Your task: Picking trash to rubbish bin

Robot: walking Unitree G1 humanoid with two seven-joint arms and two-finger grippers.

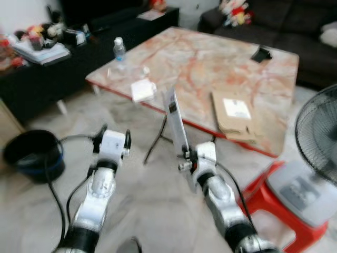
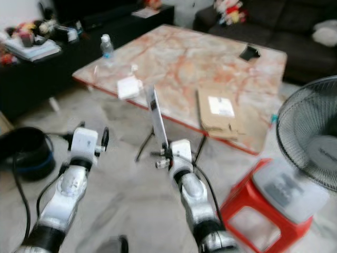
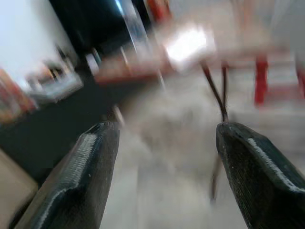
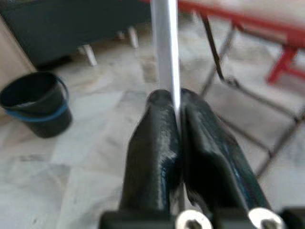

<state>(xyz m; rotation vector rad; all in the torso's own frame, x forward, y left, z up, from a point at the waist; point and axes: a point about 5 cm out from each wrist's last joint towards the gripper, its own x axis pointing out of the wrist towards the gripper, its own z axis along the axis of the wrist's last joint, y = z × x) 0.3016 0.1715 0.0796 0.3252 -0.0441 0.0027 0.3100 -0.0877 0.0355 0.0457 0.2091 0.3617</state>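
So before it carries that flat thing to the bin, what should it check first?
1. Right gripper shut on the flat white sheet: ok.
2. Sheet upright, free of the marble table: ok.
3. Black bucket in sight, on the floor to the robot's left: ok.
4. Left gripper open and empty: ok.
5. Floor between robot and bucket: clear, ok.
6. Whether the bucket has room: cannot tell.

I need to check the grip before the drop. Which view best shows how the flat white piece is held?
The right wrist view: both fingers pinch the white piece edge-on. The eye views show it standing upright above the right gripper.
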